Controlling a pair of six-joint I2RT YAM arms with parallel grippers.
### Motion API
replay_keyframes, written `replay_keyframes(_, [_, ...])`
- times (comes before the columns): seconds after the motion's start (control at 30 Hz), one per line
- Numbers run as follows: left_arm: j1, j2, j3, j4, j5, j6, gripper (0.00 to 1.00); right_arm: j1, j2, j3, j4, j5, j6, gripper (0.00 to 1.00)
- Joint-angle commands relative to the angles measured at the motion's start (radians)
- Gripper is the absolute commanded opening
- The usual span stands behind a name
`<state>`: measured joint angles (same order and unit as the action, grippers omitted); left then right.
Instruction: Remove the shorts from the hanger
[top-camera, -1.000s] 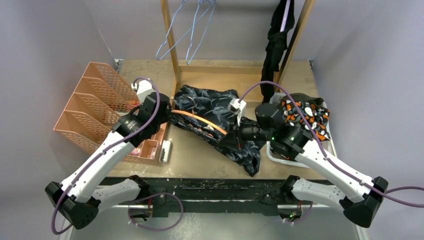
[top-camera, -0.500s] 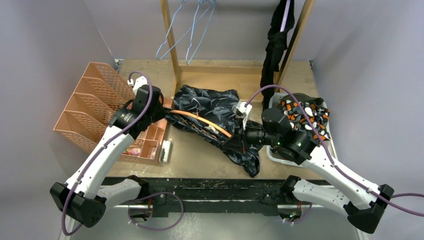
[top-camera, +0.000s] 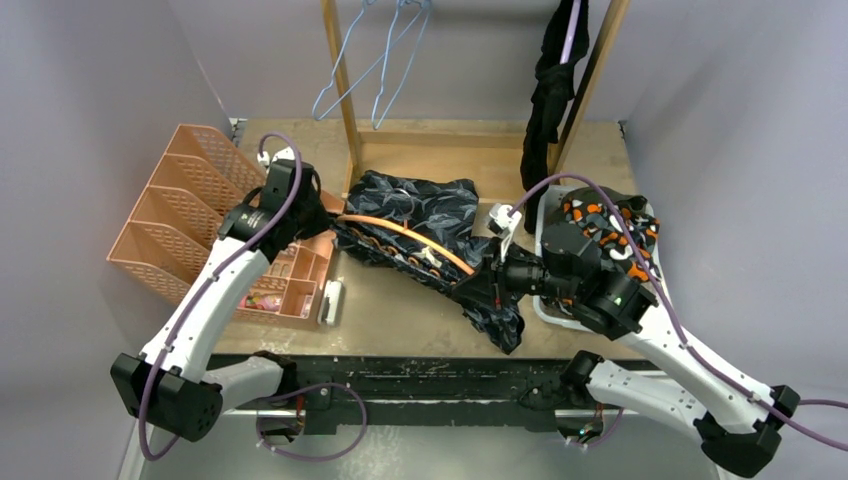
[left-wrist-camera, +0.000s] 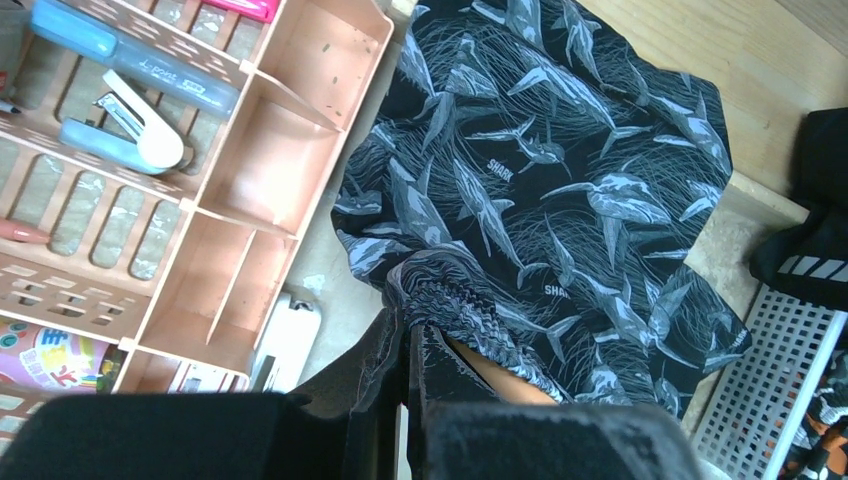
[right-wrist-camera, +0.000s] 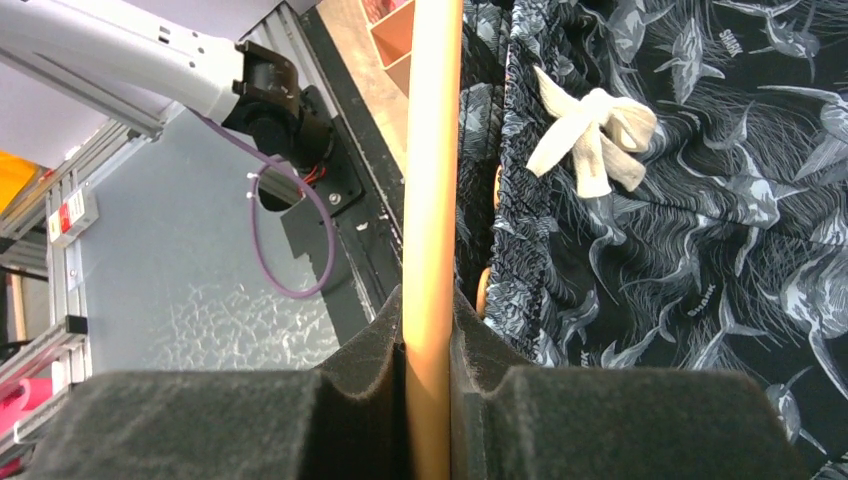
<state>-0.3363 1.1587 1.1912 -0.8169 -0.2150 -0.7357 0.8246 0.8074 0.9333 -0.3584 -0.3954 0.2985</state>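
The dark grey-blue shark-print shorts (top-camera: 425, 205) lie spread on the table's middle, threaded on an orange hanger (top-camera: 405, 233) that slants through the waistband. At the waistband's left end, my left gripper (top-camera: 328, 218) is shut on the bunched fabric. In the left wrist view the gathered waistband (left-wrist-camera: 470, 305) sits at the tips of the left gripper (left-wrist-camera: 408, 325), with the orange bar beside them. My right gripper (top-camera: 478, 283) is shut on the hanger's right end. In the right wrist view, the orange bar (right-wrist-camera: 432, 180) runs straight up out of the right gripper (right-wrist-camera: 432, 300).
Black shorts (top-camera: 550, 90) hang on the wooden rack at the back right. Orange camouflage shorts (top-camera: 610, 225) fill a white basket (top-camera: 548, 310) under my right arm. Blue wire hangers (top-camera: 375, 60) hang empty. An orange desk organiser (top-camera: 190, 215) stands left, with a white stapler (top-camera: 331, 302) beside it.
My right gripper has pulled the hanger slightly to the right. More orange bar shows outside the waistband. My left gripper stays shut at the left end.
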Motion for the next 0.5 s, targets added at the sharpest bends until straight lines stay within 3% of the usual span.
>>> replay_keyframes(0.0, [0.074, -0.003, 0.019, 0.019, -0.172, 0.052, 0.00, 0.002, -0.097, 0.017, -0.022, 0.070, 0.048, 0.00])
replay_keyframes(0.17, [0.098, -0.005, -0.008, 0.028, -0.184, 0.058, 0.00, 0.002, -0.162, 0.004, 0.027, 0.070, 0.054, 0.00])
replay_keyframes(0.47, [0.197, 0.080, 0.048, 0.079, -0.070, 0.110, 0.00, 0.002, -0.199, -0.016, 0.025, 0.065, 0.051, 0.00])
